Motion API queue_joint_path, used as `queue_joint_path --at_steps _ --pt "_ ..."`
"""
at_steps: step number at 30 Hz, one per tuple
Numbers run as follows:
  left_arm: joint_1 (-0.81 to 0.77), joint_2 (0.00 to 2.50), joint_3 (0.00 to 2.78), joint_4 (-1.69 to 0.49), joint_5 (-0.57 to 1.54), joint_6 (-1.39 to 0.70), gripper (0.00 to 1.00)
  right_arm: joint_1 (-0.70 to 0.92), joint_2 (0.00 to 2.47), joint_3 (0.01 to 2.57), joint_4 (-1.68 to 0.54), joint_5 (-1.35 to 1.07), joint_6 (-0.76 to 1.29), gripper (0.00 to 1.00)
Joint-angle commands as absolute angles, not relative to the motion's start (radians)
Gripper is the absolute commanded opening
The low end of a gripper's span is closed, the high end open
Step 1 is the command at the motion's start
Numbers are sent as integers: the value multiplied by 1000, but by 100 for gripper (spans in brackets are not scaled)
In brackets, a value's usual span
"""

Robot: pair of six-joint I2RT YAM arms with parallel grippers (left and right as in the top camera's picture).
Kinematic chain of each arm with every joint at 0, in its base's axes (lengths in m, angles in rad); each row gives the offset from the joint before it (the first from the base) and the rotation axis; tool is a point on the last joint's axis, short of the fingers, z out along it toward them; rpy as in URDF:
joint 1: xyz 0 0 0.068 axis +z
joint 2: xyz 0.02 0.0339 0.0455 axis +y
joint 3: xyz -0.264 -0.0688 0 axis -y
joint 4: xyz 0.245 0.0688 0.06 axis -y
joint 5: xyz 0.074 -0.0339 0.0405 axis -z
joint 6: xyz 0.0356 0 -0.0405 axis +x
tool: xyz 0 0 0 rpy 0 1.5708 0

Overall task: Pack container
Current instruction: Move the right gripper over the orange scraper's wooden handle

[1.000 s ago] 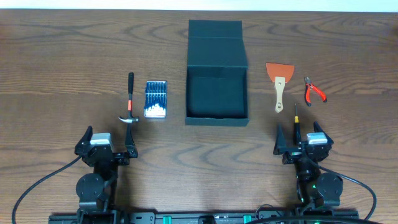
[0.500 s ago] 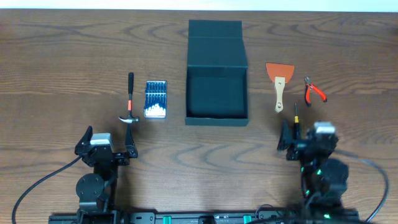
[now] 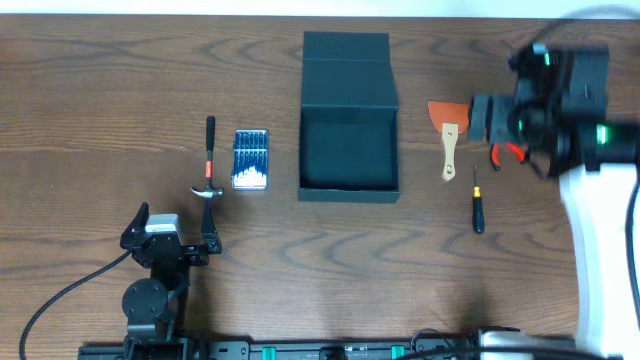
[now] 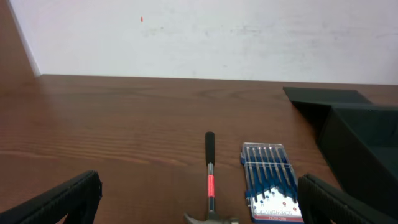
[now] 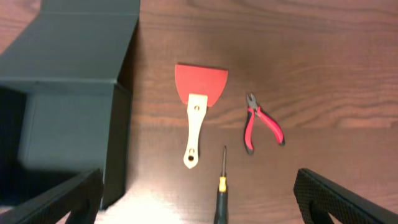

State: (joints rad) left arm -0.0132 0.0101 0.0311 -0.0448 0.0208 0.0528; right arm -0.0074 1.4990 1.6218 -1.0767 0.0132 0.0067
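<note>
The container (image 3: 348,150) is a dark teal-black box standing open at the table's centre, its flap lid (image 3: 345,55) laid back; nothing shows inside it. It also shows in the right wrist view (image 5: 68,118) and the left wrist view (image 4: 364,137). My right gripper (image 3: 520,120) is open and empty, raised high above the red-bladed scraper (image 5: 199,118), the red pliers (image 5: 261,124) and the black screwdriver (image 5: 221,186). My left gripper (image 3: 172,232) is open and empty, low at the front left, just in front of the hammer (image 4: 210,180).
A small blue case of silver bits (image 3: 250,160) lies between the hammer (image 3: 208,160) and the container. The scraper (image 3: 449,135), the screwdriver (image 3: 477,200) and the partly hidden pliers (image 3: 510,152) lie right of the container. The right arm's white link crosses the table's right side.
My right arm has lifted from its low spot at the front right and swung back and up over the pliers and scraper. The left arm and all the objects have not moved.
</note>
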Motion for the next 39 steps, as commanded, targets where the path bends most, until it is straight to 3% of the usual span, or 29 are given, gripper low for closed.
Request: queue_joint_path --at_steps 1,25,39 --pt "-8 4 4 -67 18 60 98 -6 1600 1730 -1099 5 1 99" --pt "-8 4 4 -67 18 60 98 -12 2067 1703 -1172 26 -68 99" --pt "-8 4 4 -67 18 60 98 12 2116 1699 -1116 83 41 97"
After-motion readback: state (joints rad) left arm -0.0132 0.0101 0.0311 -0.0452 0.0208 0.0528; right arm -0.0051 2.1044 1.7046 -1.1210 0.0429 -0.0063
